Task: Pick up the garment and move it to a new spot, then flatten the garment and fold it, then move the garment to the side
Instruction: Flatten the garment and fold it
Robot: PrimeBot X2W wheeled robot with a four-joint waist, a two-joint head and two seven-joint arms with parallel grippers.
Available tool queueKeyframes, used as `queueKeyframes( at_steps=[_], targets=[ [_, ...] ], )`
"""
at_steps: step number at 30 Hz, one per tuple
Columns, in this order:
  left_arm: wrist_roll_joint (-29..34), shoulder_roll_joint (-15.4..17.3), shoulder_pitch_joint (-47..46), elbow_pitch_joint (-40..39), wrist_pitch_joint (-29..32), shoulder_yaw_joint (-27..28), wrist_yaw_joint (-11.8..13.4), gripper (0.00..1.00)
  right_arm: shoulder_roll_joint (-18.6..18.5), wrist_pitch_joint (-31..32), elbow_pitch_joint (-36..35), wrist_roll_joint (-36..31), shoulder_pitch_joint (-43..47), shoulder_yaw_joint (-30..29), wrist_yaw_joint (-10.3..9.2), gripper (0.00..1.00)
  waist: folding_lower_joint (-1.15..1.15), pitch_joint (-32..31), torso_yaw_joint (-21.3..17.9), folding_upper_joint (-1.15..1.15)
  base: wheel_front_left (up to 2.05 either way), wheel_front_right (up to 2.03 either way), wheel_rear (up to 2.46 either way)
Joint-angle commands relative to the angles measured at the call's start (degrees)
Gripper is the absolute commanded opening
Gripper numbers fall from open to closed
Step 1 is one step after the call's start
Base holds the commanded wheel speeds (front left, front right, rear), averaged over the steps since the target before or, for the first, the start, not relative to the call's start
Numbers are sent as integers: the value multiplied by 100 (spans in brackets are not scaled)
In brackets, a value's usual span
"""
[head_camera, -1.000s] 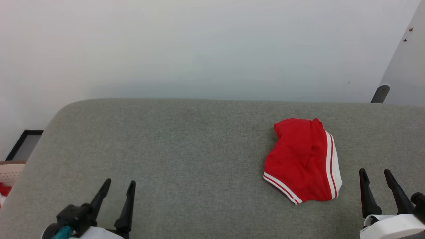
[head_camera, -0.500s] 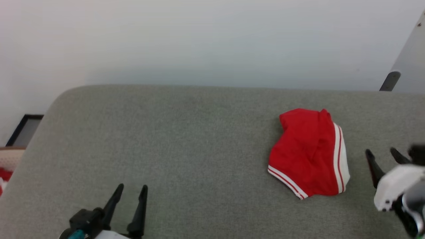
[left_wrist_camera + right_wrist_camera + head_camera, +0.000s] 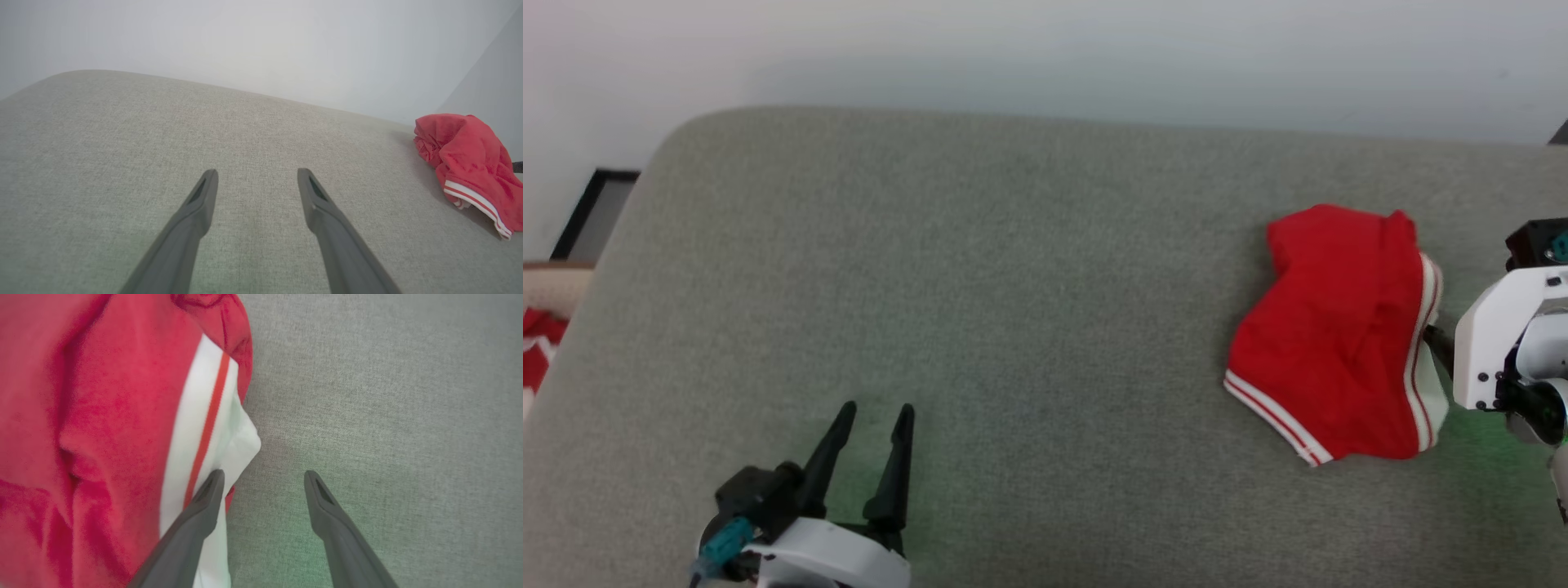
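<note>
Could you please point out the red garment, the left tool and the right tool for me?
red garment (image 3: 1327, 327), head view, middle of its red panel.
left tool (image 3: 878, 407), head view, the gap midway between its fingertips.
right tool (image 3: 264, 473), right wrist view, the gap midway between its fingertips.

L hand (image 3: 257, 173): fingers wide apart, above grey fabric surface (image 3: 122, 134). Red garment (image 3: 470, 159) bunched at far R on same surface, well apart from hand, white-striped hem nearest cam. Pale wall (image 3: 245, 36) behind.

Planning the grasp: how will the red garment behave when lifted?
Probably floppy: the garment lies bunched in soft folds, so it should drape and unfold. Likely light: thin cloth. It may drag rather than slide on the textured grey cushion.
</note>
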Motion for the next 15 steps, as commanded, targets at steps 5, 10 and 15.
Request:
queueKeyframes(
  at_steps=[5,10,15],
  targets=[
    [-138,-20,-235,-1,1,-107,-23,100,-40,50,329,-23,-322,336,-5,100,0,380,191,0,0,0,0],
    [-200,12,-357,55,1,-173,-23,100,136,-73,438,165,-338,689,1,77,0,454,168,0,0,0,0],
    [-228,27,-404,125,1,-199,-23,100,81,-157,494,405,-384,943,1,0,0,453,98,0,0,0,0]
  ],
)
